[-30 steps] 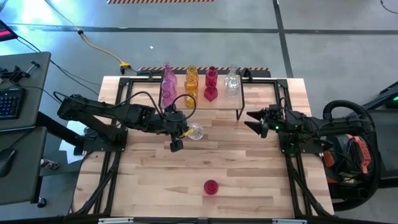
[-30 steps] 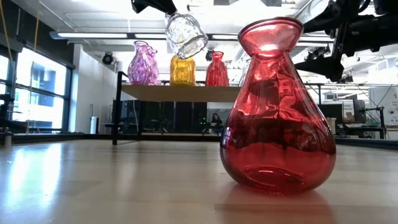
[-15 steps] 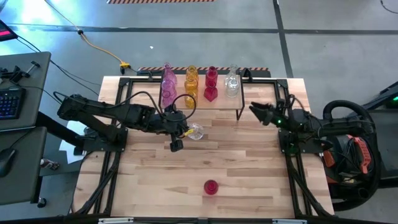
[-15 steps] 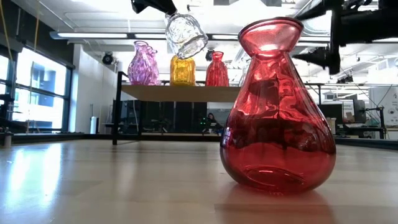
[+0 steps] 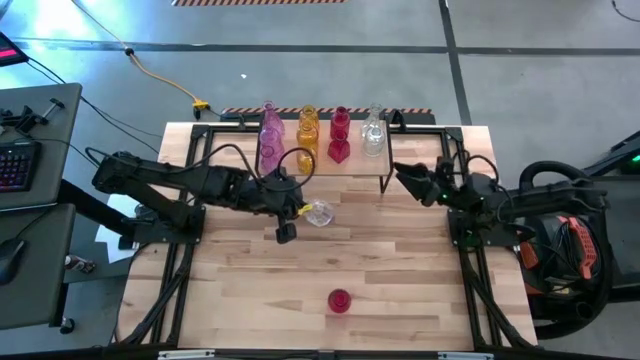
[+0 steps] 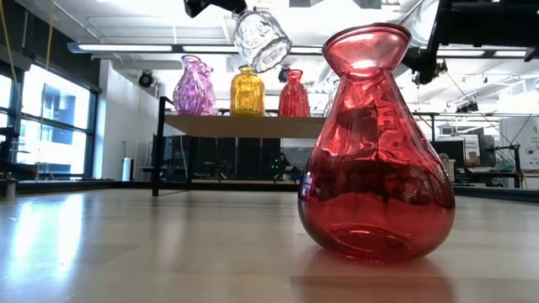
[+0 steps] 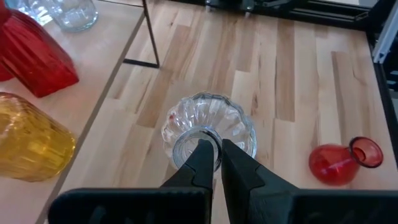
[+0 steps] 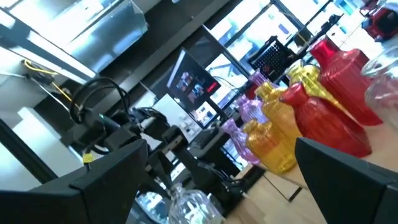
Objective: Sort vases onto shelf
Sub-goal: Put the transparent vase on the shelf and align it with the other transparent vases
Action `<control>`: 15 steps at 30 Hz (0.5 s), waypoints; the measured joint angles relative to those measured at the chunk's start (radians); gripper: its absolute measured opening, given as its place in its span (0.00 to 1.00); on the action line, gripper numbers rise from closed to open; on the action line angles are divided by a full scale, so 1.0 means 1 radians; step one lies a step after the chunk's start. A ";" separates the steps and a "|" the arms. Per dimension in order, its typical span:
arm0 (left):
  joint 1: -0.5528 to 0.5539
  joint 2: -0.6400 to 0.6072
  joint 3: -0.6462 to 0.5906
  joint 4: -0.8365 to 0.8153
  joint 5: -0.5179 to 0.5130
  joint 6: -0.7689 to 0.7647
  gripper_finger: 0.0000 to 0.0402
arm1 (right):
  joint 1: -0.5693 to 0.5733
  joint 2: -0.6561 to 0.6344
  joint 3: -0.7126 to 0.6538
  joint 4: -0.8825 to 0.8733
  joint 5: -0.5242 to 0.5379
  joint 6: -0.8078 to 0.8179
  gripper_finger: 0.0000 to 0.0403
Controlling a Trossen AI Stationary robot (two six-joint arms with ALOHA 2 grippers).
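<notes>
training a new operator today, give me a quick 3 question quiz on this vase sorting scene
1. True or false: the left gripper is shut on the clear vase.
2. Which vase stands alone on the table, near its front edge? A) amber B) red C) pink
3. Fill in: the right gripper is ____ and holds nothing, beside the shelf.

Key: 1 true; 2 B, the red vase; 3 open.
</notes>
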 joint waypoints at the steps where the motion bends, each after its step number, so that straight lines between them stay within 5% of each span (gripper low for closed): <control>1: 0.004 0.000 0.000 0.000 0.000 0.000 0.01 | 0.000 0.022 0.000 0.020 0.000 0.004 0.97; 8: 0.006 0.000 0.000 0.013 0.000 0.000 0.01 | 0.000 0.174 0.148 -0.045 -0.038 -0.008 0.97; 15: 0.006 0.000 0.000 0.013 0.000 0.000 0.01 | -0.002 0.278 0.410 -0.394 -0.063 -0.087 0.97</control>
